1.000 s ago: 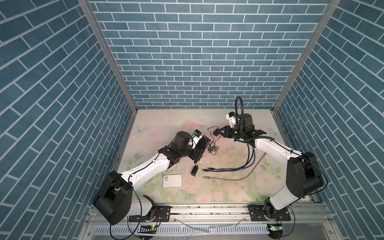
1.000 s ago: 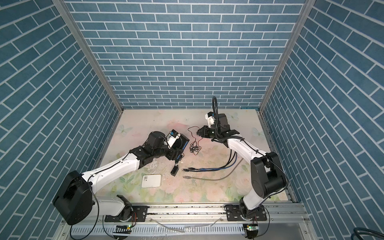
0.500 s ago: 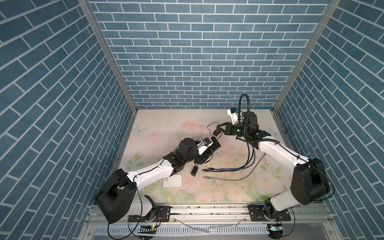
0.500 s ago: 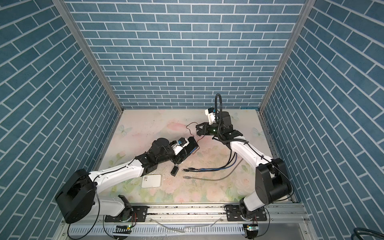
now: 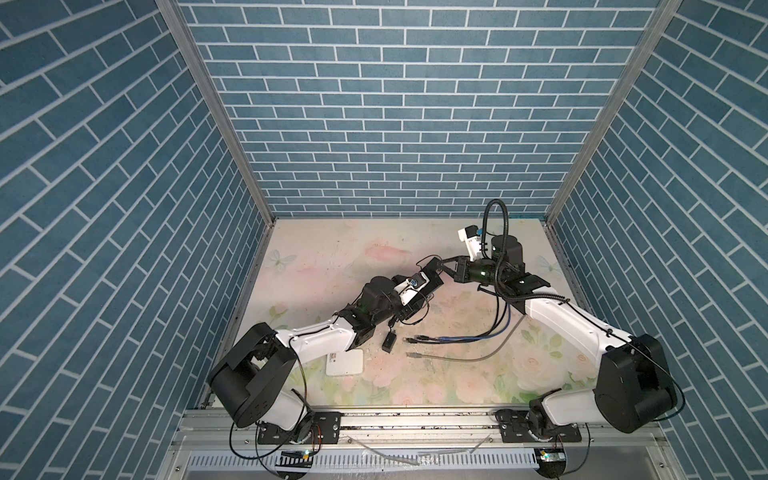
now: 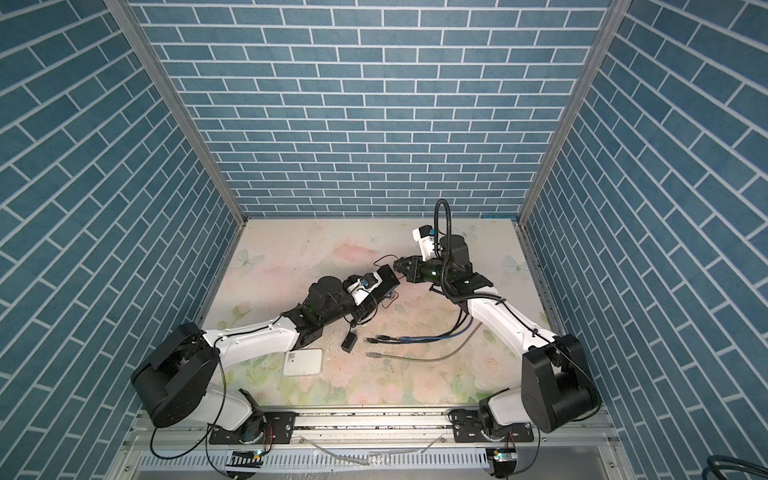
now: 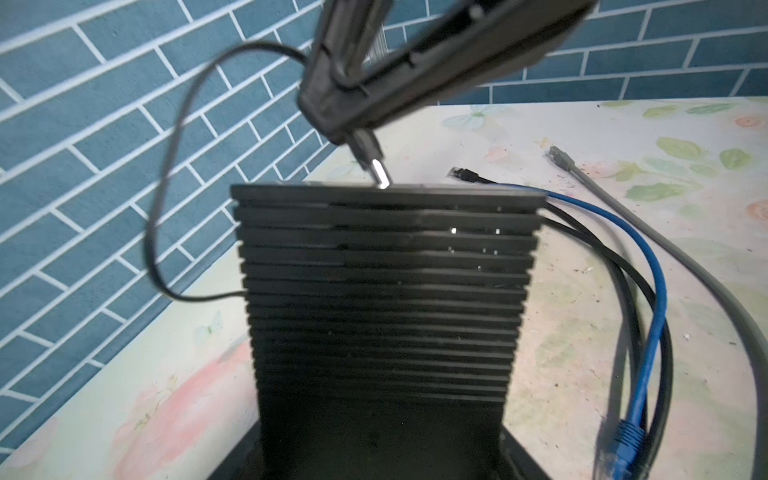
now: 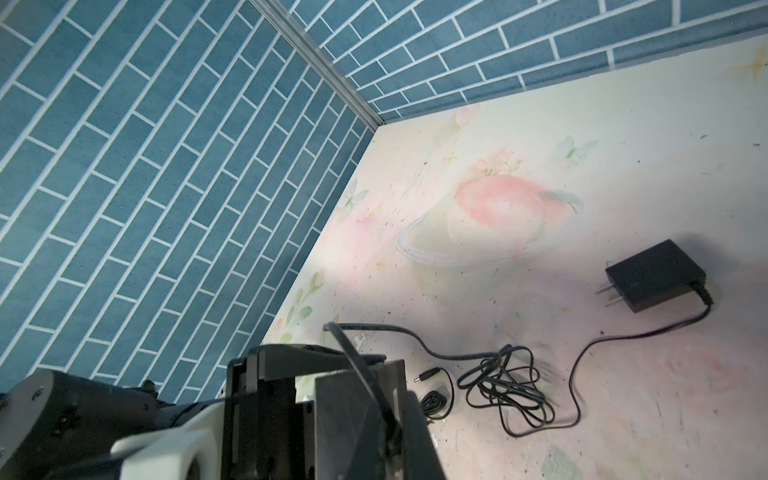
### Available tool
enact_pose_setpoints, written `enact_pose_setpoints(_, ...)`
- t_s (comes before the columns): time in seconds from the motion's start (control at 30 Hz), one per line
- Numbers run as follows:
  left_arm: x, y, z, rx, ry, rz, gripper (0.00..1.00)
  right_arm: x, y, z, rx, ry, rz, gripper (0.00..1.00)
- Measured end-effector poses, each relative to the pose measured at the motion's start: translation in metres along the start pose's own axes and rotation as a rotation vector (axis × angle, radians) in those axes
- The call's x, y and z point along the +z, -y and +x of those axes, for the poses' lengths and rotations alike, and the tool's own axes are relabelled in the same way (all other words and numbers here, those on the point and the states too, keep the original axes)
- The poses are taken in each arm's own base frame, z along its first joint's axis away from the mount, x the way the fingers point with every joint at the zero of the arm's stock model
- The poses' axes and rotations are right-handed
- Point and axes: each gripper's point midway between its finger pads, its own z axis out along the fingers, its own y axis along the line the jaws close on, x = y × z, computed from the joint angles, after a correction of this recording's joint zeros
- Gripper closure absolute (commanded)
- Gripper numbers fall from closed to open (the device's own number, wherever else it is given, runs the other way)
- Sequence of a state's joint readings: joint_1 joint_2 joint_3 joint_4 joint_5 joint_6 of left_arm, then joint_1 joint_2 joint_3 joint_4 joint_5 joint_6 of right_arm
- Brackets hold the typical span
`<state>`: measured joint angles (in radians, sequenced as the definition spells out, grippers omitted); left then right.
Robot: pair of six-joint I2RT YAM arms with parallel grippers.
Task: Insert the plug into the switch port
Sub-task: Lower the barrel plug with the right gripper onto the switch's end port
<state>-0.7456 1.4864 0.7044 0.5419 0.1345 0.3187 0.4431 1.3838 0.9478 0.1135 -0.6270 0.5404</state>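
Note:
The switch (image 7: 386,291) is a black ribbed box, held off the table in my left gripper (image 5: 424,286), whose jaws close on its sides; the fingers are hidden behind it in the left wrist view. In both top views the switch (image 6: 388,279) sits mid-table, pointing at my right gripper (image 5: 444,266). That gripper is shut on the plug (image 7: 370,156), a small black barrel with a metal tip. The tip touches the switch's far top edge. Its thin black cable (image 7: 166,187) loops away. The port itself is hidden.
A black power adapter (image 8: 656,276) and a tangle of thin cable (image 8: 503,390) lie on the floral table. Blue, black and grey network cables (image 5: 457,338) run toward the right arm. A white box (image 5: 345,362) lies near the front left.
My left arm has carried the switch to the right and toward the back, up to the right gripper. The right gripper has risen and shifted slightly to the front and right with the plug. Plug tip and switch now meet.

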Motion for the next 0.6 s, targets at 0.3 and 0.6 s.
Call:
enact_pose_setpoints(0.3, 0.0040, -0.0009, -0.0025, -0.002, 0.026, -0.007, 0.83, -0.0047, -0.0040, 0.0027, -0.026, 0.012, -0.013, 1.00)
enact_pose_setpoints(0.6, 0.0030, 0.0041, 0.0033, -0.017, 0.021, 0.012, 0.83, -0.0058, -0.0083, -0.0017, -0.052, 0.040, -0.024, 1.00)
